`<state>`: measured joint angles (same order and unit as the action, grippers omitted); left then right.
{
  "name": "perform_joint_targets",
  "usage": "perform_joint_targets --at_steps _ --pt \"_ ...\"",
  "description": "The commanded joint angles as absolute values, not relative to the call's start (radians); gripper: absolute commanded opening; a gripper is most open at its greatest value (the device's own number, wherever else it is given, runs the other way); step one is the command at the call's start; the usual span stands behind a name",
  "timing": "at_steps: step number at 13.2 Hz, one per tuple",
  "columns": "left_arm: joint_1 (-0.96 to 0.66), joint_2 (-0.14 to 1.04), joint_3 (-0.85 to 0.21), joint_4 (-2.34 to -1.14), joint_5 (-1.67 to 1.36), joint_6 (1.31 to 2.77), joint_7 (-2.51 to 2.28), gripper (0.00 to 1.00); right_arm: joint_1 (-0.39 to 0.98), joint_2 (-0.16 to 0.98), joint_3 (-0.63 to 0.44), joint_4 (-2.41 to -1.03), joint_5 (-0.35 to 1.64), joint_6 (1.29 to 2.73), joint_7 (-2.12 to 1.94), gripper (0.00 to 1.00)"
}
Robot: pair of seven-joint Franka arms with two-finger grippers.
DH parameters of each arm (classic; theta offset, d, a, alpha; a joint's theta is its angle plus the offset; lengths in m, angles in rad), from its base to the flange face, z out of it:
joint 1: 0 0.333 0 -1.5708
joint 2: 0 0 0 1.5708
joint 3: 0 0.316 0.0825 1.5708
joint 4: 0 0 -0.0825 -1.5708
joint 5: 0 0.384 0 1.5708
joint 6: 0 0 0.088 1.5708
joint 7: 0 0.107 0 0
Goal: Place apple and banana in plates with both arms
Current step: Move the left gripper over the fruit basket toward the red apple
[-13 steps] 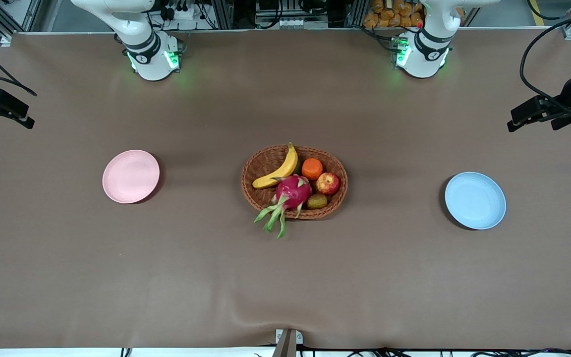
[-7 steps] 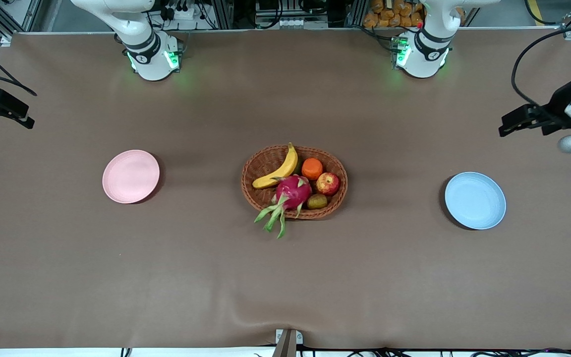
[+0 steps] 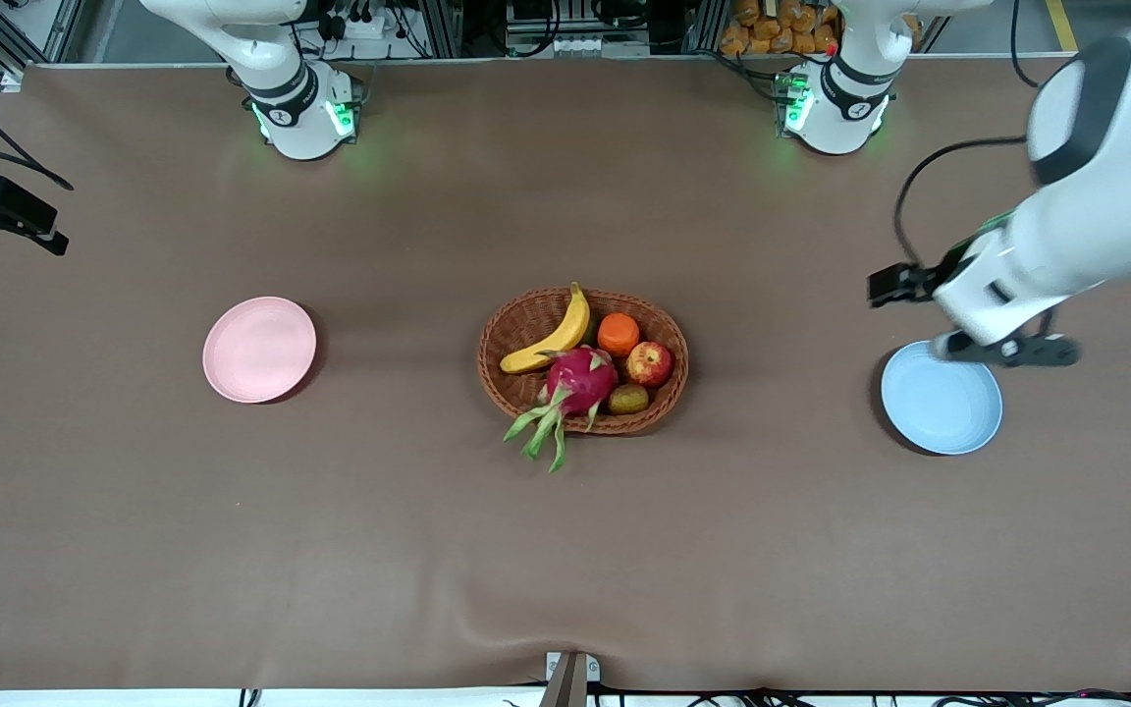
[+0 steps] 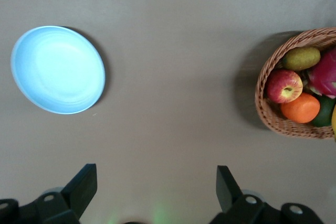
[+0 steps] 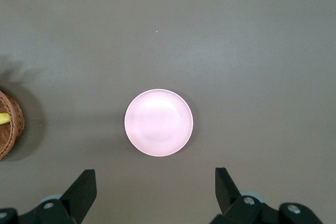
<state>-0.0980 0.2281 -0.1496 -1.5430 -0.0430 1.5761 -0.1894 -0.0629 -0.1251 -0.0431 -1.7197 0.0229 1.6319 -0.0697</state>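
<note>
Wicker holds all the fruit: the apple (image 3: 649, 363) and banana (image 3: 551, 337) lie in the basket (image 3: 662, 412) mid-table with an orange (image 3: 618, 334), a dragon fruit (image 3: 577, 381) and a small brownish fruit, so neither plate is filled yet. The pink plate (image 3: 259, 349) lies toward the right arm's end, the blue plate (image 3: 941, 397) toward the left arm's, likely one for each arm. The left gripper (image 4: 156, 190) hangs over bare cloth between blue plate and basket, fingers spread wide and empty, apparently heading for the fruit. The right gripper (image 5: 155, 190) waits high near the pink plate, fingers likewise apart.
</note>
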Motion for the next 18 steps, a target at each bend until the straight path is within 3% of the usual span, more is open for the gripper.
perform_joint_targets --at_steps 1,18 --pt "-0.15 0.284 -0.152 -1.529 -0.038 1.624 -0.271 1.0 -0.083 -0.129 -0.032 -1.721 0.043 1.634 -0.087 1.0" --pt "-0.426 0.587 -0.153 -1.525 -0.069 2.014 -0.735 1.0 -0.083 -0.129 -0.032 -1.721 0.043 1.638 -0.087 1.0"
